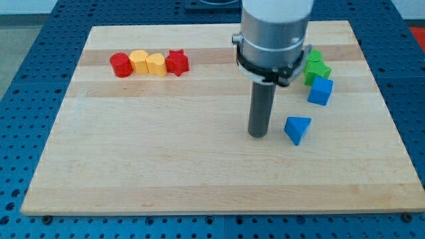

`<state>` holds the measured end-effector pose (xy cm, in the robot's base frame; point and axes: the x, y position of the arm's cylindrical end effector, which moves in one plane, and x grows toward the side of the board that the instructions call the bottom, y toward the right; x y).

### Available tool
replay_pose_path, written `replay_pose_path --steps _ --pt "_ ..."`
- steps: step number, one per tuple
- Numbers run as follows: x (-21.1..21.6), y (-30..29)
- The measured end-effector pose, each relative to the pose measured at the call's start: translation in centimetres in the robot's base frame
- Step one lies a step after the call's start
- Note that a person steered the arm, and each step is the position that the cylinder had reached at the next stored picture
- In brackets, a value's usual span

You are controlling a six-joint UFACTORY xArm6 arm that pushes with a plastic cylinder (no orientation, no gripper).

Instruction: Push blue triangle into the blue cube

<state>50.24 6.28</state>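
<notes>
While the blue triangle (297,129) sits at about four o'clock on the board, the blue cube (320,90) lies near it toward one o'clock. My tip (257,135), a bare rod without jaws, stands just beside the triangle at its nine o'clock. Green blocks (315,66) touch the cube beyond. No containers show.

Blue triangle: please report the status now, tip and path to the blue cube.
My tip just left of blue triangle, small gap. Blue cube up and right of it, apart. Path between them clear; green blocks behind cube.
</notes>
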Motion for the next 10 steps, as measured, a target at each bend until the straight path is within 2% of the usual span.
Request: replay_pose_path --steps 3,5,7,10 --pt "0.3 9.0" --pt "0.3 9.5" --pt "4.5 11.0" --pt "-2.1 11.1"
